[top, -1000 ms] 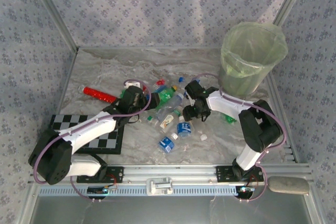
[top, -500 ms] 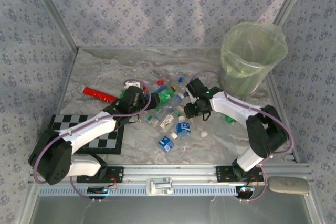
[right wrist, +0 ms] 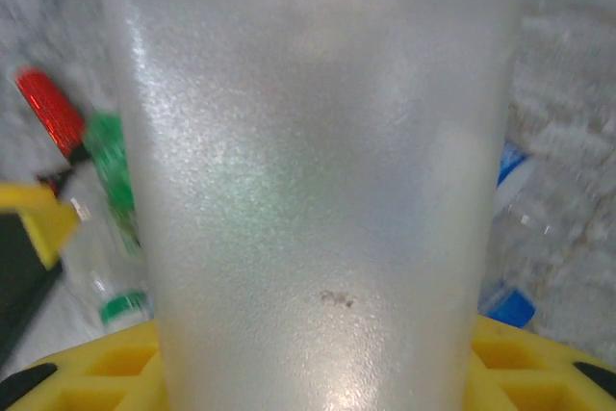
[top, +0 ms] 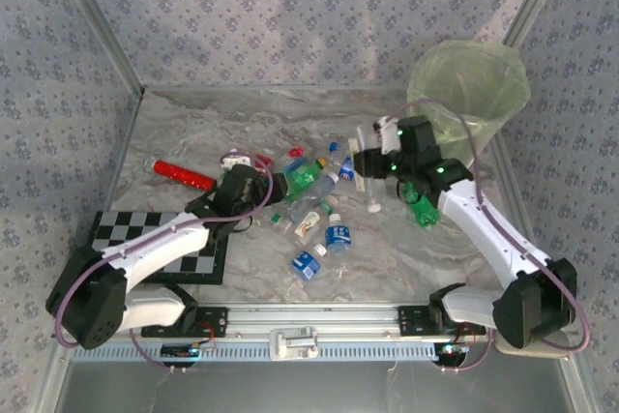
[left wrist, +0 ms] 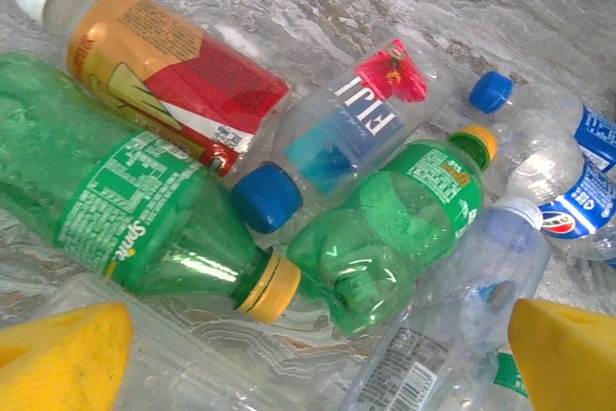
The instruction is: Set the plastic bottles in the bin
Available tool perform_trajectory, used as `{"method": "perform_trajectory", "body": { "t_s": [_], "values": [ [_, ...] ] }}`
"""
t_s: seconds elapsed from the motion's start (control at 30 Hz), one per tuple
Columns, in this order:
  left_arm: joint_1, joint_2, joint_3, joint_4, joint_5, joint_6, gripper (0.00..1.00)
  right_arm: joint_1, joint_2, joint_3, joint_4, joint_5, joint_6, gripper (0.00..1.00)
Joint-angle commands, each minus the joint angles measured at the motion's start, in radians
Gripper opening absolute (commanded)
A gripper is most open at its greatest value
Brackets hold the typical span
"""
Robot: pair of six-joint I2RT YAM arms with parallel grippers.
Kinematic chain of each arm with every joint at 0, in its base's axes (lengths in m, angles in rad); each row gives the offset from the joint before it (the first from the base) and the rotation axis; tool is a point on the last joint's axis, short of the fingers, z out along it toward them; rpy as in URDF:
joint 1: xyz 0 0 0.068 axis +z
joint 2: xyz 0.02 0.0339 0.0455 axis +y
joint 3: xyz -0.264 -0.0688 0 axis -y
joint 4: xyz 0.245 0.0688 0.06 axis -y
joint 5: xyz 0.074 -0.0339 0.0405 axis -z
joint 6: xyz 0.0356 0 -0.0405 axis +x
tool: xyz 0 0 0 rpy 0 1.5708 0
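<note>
Plastic bottles lie heaped at the table's middle. My left gripper (left wrist: 313,363) hangs open just over them, its yellow fingertips (left wrist: 58,358) on either side of a green Sprite bottle (left wrist: 115,209), a second green bottle (left wrist: 395,228) and a clear bottle (left wrist: 452,334). A red-and-orange labelled bottle (left wrist: 164,74) and a clear Fiji bottle (left wrist: 356,122) lie just beyond. My right gripper (top: 370,163) is raised off the table, left of the bin (top: 474,103), and shut on a frosted clear bottle (right wrist: 318,170). The bin is translucent, lined with a pale green bag.
A black-and-white checkerboard (top: 164,239) lies under the left arm. A red tube-shaped bottle (top: 184,173) sits at the left. Blue-labelled bottles (top: 338,236) lie nearer the front, and a green one (top: 423,212) lies below the right arm. Patterned walls enclose the table.
My right gripper closed on the clear bottle, lifted it off the table and swung it up toward the bin. My left gripper edged slightly back from the pile, still open.
</note>
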Motion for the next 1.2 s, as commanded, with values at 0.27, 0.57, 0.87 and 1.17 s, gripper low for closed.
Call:
{"method": "perform_trajectory", "body": {
  "t_s": [0.27, 0.57, 0.87, 1.17],
  "values": [
    [0.005, -0.076, -0.062, 0.041, -0.049, -0.049, 1.0, -0.224, -0.043, 0.288, 0.217, -0.149, 0.095, 0.5],
    [0.005, -0.099, -0.083, 0.034, -0.046, -0.052, 1.0, -0.3, -0.016, 0.405, 0.346, 0.21, -0.065, 0.51],
    [0.005, -0.11, -0.081, 0.034, -0.052, -0.05, 1.0, -0.344, 0.098, 0.475, 0.323, 0.436, -0.256, 0.52],
    [0.006, -0.074, -0.039, 0.037, -0.025, -0.032, 1.0, -0.445, 0.286, 0.594, 0.033, 0.33, -0.145, 0.54]
  ]
}}
